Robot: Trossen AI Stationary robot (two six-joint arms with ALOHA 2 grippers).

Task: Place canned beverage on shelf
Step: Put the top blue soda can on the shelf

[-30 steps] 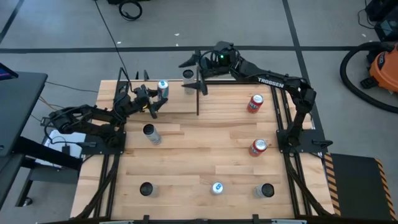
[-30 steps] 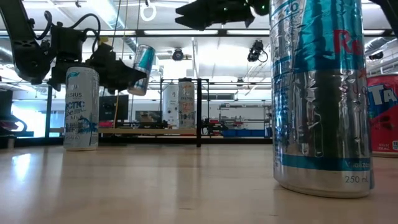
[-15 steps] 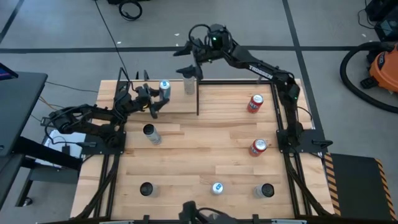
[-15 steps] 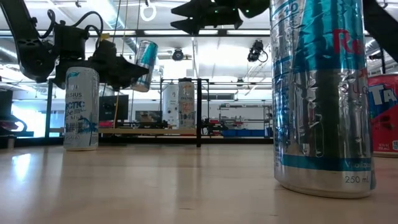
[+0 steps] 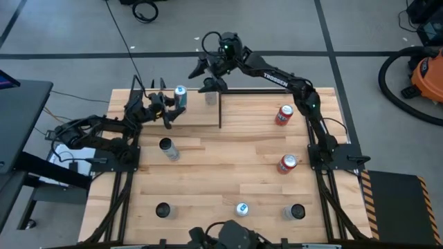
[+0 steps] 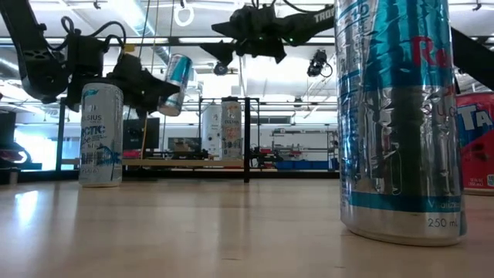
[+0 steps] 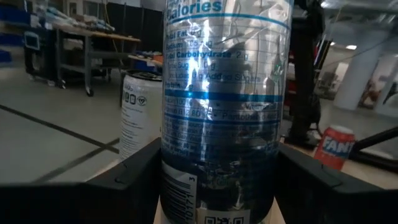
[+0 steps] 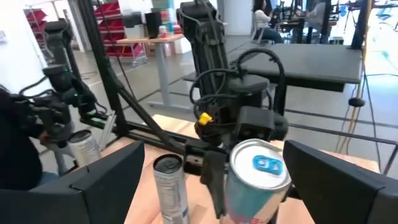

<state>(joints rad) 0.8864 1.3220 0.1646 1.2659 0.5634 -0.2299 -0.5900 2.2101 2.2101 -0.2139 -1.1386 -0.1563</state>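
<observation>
My left gripper (image 5: 173,109) is shut on a silver-and-blue canned beverage (image 5: 181,95), holding it in the air over the shelf (image 5: 197,117), a pale wood panel at the table's far left. In the low view the can (image 6: 177,75) hangs tilted, well above the shelf. Another silver can (image 5: 211,97) stands on the shelf's far right part. My right gripper (image 5: 206,71) is open, high over the table's far edge just beyond that standing can. Its wrist view looks across at the held can (image 8: 260,167). My left gripper pinches the can's side wall (image 7: 171,186) between its two fingers, one on each side of the lower body. The fingers come in level from the table's left and lie across the can. The can is lifted clear of the shelf and tilted, its top leaning away from the gripper.
Two red cans (image 5: 284,115) (image 5: 287,164) stand on the right. A silver can (image 5: 168,149) stands near the shelf, and others (image 5: 241,208) along the near edge. A black upright post (image 5: 220,107) marks the shelf's right side. One can (image 6: 397,116) fills the low view's right.
My right gripper has swung along the far edge toward the table's left and rolled at the wrist. It has stayed open and now hangs beyond the shelf's standing can.
</observation>
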